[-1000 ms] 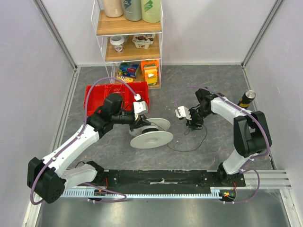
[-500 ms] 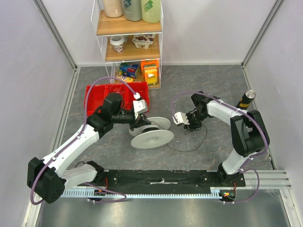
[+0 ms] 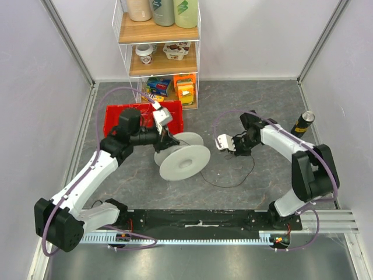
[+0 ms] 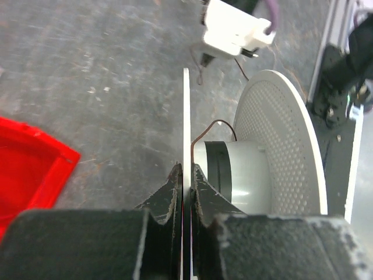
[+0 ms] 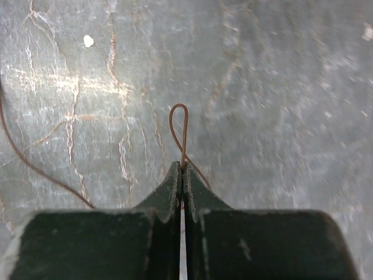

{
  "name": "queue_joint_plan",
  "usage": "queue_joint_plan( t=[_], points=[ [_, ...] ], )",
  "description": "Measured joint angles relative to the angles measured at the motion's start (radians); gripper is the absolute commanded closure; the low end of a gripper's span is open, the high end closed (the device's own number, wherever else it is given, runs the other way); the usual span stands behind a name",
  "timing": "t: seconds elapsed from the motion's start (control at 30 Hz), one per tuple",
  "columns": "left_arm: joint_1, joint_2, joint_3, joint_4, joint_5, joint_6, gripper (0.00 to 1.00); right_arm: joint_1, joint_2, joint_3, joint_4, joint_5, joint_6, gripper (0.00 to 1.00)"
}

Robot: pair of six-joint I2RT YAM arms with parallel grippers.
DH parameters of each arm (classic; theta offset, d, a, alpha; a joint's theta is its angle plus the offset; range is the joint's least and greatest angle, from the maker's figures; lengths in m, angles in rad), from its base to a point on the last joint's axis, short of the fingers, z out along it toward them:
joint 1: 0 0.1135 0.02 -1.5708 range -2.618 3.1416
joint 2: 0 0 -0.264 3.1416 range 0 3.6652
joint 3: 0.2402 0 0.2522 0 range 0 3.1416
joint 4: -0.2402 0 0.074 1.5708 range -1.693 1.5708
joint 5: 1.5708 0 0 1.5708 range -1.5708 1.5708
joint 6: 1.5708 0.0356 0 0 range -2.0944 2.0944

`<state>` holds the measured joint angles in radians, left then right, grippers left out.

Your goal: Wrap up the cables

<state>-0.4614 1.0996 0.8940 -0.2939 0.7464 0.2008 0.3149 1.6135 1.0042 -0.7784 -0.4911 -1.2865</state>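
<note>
Cable (image 5: 179, 105) newly pinched in right jaws, spool (image 3: 185, 161) raised by left jaws

A robotics lab test cell: white panel walls (image 3: 41, 87), aluminium rail (image 3: 341, 220), grocery-stocked shelf (image 3: 157, 36).

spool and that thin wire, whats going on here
The left gripper is shut on one flange of the white spool, holding it on edge. The right gripper is shut on a small loop of the thin brown cable, which lies slack across the table toward the spool's hub. The hub carries a dark band, seemingly wound turns.
</note>
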Motion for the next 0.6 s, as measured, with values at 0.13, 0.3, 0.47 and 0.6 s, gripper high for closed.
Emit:
queue_joint_plan(
  t=[0.13, 0.3, 0.47, 0.6],
  points=[
    [0.080, -0.003, 0.091, -0.003, -0.005, -0.111, 0.98, -0.041, -0.112, 0.001, -0.008, -0.016, 0.074, 1.00],
    [0.113, -0.035, 0.182, -0.016, -0.031, -0.237, 0.99, -0.058, -0.252, 0.013, -0.030, -0.062, 0.196, 1.00],
    [0.143, -0.039, 0.310, -0.060, -0.174, -0.438, 0.98, -0.055, -0.387, 0.041, -0.083, -0.108, 0.266, 1.00],
    [0.146, -0.053, 0.383, -0.087, -0.402, -0.591, 0.98, -0.034, -0.475, 0.061, -0.143, -0.138, 0.289, 1.00]
  ],
)
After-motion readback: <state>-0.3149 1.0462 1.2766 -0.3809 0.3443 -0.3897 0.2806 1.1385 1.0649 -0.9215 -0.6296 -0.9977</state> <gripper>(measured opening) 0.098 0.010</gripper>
